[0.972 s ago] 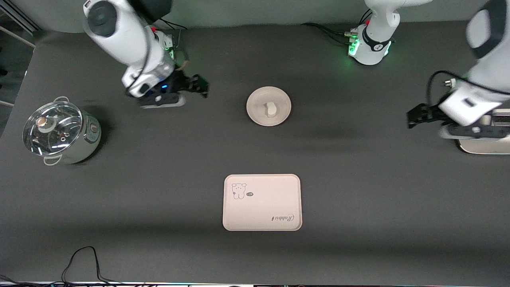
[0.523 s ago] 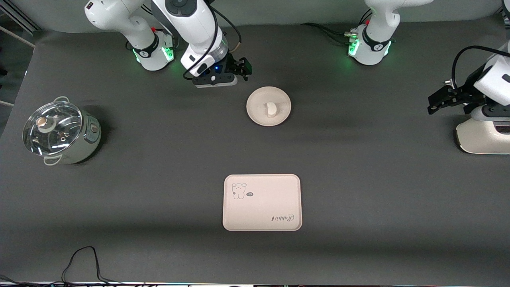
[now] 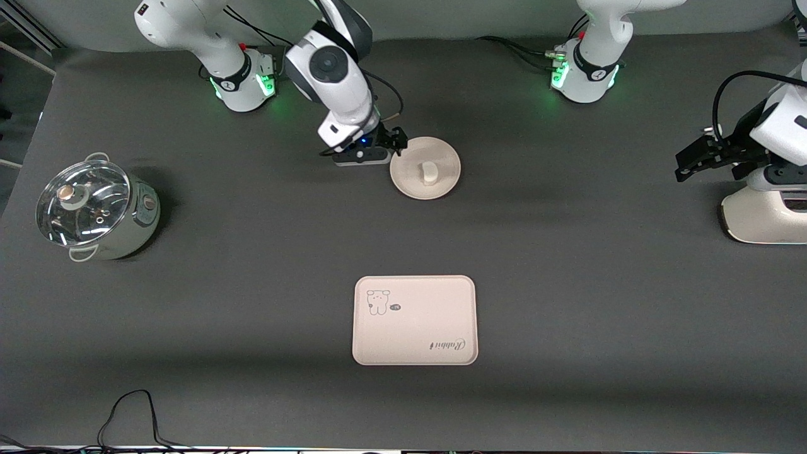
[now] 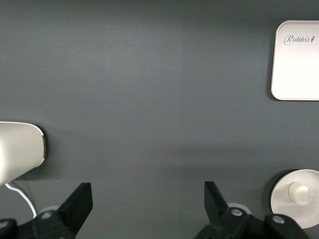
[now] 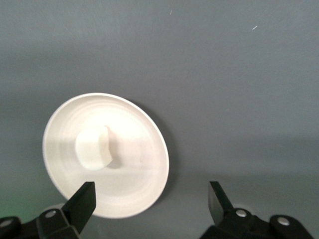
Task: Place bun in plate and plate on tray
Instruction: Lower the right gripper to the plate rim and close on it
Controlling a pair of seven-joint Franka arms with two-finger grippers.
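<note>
The small white bun (image 3: 429, 172) lies in the middle of the round cream plate (image 3: 410, 181), which rests on the dark table between the two arm bases. The rectangular "Rabbit" tray (image 3: 414, 320) lies nearer the front camera than the plate and is bare. My right gripper (image 3: 396, 140) hangs open over the plate's rim on the side toward the right arm's end. In the right wrist view the plate (image 5: 134, 169) and bun (image 5: 93, 148) sit just ahead of the open right gripper (image 5: 152, 199). My left gripper (image 3: 690, 161) waits open at the left arm's end, holding nothing (image 4: 148, 199).
A steel pot with a glass lid (image 3: 94, 208) stands at the right arm's end. A cream appliance (image 3: 763, 217) sits under the left arm's wrist. A black cable (image 3: 132, 410) loops at the table's front edge. Tray corner (image 4: 296, 64) and plate (image 4: 284, 194) show in the left wrist view.
My right arm has swung from near the pot's end of the table to the plate's rim. My left gripper drew back toward its end of the table, then held still.
</note>
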